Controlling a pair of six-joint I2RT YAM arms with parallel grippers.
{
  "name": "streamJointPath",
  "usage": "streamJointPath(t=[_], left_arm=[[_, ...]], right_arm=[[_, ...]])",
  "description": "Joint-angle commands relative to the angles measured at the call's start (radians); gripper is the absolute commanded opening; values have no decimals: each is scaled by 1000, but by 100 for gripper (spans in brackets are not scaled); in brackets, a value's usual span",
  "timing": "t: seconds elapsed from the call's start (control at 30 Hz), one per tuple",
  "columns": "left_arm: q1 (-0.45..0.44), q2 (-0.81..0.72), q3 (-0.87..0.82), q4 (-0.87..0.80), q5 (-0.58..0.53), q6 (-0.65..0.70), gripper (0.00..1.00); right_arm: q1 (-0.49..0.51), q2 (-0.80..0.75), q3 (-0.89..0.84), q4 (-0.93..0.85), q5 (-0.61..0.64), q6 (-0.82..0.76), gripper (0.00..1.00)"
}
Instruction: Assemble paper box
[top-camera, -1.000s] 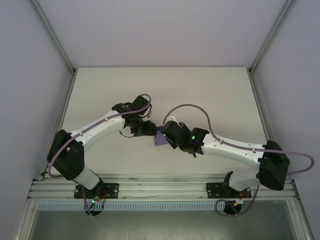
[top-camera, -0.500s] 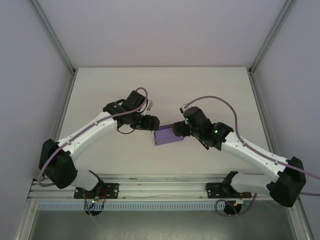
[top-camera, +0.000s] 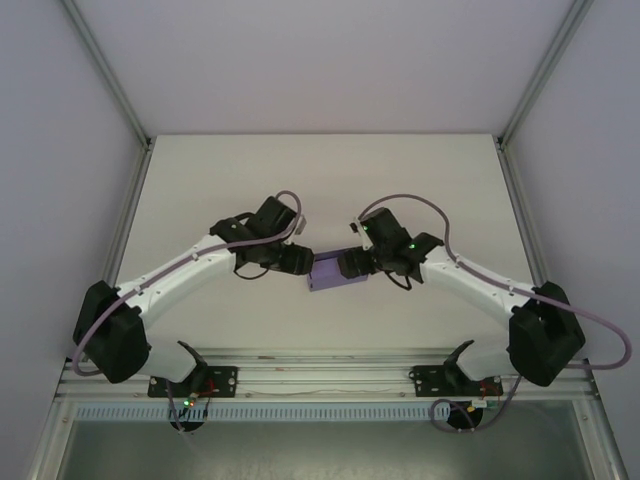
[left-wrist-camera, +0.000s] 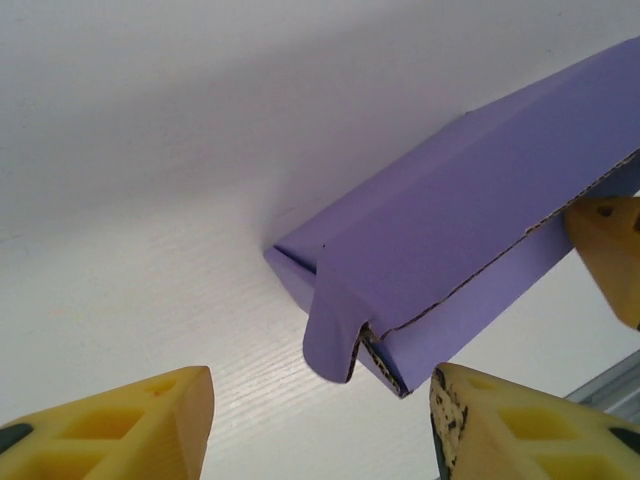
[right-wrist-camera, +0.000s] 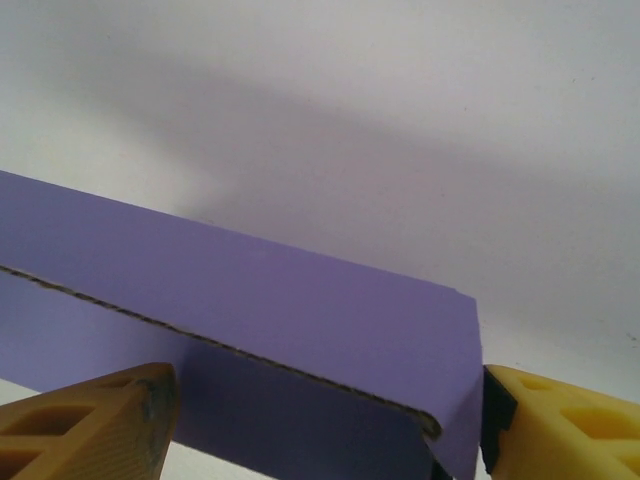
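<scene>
The paper box (top-camera: 333, 272) is folded into a small purple rectangular box lying on the white table between the two arms. My left gripper (top-camera: 303, 262) stands open at its left end. In the left wrist view the box (left-wrist-camera: 450, 250) shows a curled flap at that end, just ahead of the left gripper (left-wrist-camera: 320, 385). My right gripper (top-camera: 350, 265) is at the right end. In the right wrist view the box (right-wrist-camera: 250, 310) lies across the open right gripper (right-wrist-camera: 330, 385), its end against the right-hand finger. One right-gripper finger (left-wrist-camera: 610, 250) touches the box's side.
The white table (top-camera: 320, 180) has free room behind and beside the box. Pale enclosure walls stand on three sides. A metal frame rail (top-camera: 320, 378) runs along the near edge by the arm bases.
The right arm has drawn back from over the box and now sits at its right end. The left gripper has stayed at the left end. More of the box now lies uncovered.
</scene>
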Motion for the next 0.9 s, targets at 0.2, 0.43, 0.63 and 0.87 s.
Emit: streamJointPath(t=[0.2, 0.43, 0.63, 0.87], left_arm=[[-37, 75, 1, 96, -192, 51, 48], [-44, 71, -11, 129, -191, 42, 41], [-44, 67, -14, 148, -215, 45, 27], [-54, 71, -2, 140, -181, 63, 10]], right_arm=[[-16, 55, 3, -19, -10, -31, 67], [-16, 59, -10, -49, -10, -5, 58], [-15, 33, -21, -67, 16, 5, 58], [-14, 32, -15, -67, 14, 21, 50]])
